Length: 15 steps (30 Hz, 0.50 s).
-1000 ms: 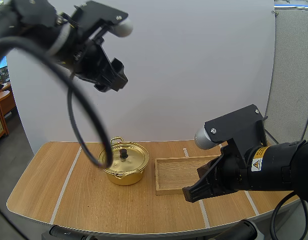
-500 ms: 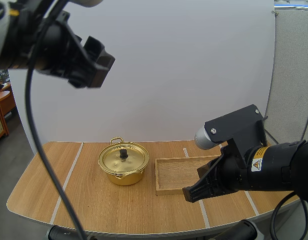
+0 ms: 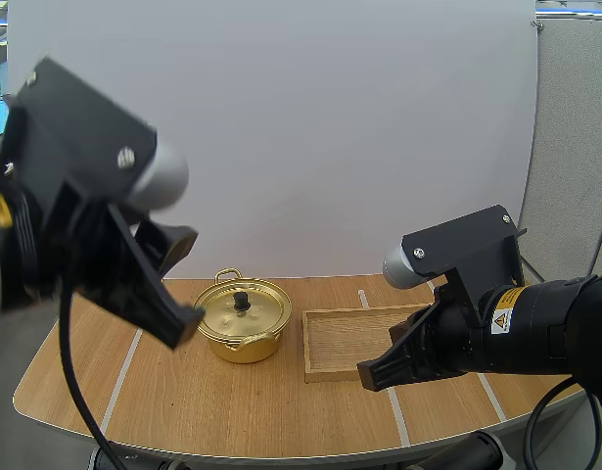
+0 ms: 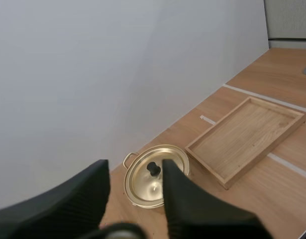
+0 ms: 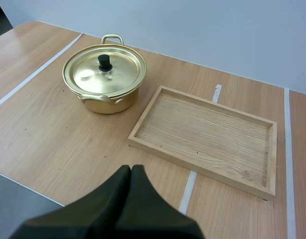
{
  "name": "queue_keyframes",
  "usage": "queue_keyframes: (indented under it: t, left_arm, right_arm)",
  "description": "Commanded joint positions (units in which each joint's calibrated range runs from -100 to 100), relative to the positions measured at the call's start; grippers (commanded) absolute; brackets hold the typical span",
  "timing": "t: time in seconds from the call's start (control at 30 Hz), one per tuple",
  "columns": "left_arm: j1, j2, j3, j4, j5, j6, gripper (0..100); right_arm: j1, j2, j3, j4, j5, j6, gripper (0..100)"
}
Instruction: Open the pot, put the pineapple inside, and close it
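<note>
Wooden table (image 3: 232, 411) is shown with a gold pot (image 3: 244, 328), lid (image 5: 104, 69) on, just beside a shallow tray (image 3: 325, 345), the 2 not touching. Bare tabletop is left along the front edge. The left gripper (image 4: 134, 172) is held up to the left of the pot, fingers spread, empty; the right gripper (image 5: 131, 172) is raised near the tray's front rim, fingers pressed together on nothing.

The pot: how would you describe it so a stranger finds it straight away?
On the wooden table, look left of the shallow wooden tray. The pot stands there apart from it, lid on. It alone is shiny gold metal, with a small black knob on top.
</note>
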Motion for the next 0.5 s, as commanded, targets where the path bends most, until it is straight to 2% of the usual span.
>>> queue_keyframes:
  t: [0.0,0.03,0.37,0.47]
  left_arm:
    - [-0.13,-2.26,3.17,-0.03,0.00,-0.60,3]
    - [-0.13,-3.11,3.99,-0.03,0.00,-0.60,0]
    - [0.09,-13.73,11.40,-0.22,0.00,-2.49,0]
    - [0.27,-13.73,14.07,-0.25,0.00,-2.72,0]
  right_arm:
    - [-1.02,-0.58,0.22,0.76,0.00,-0.66,0]
    - [-1.27,-0.58,0.22,1.01,0.00,-0.56,0]
    - [-3.47,-0.58,0.22,1.59,-2.42,-0.31,0]
    - [-4.65,-0.58,0.22,1.59,-3.77,-0.31,0]
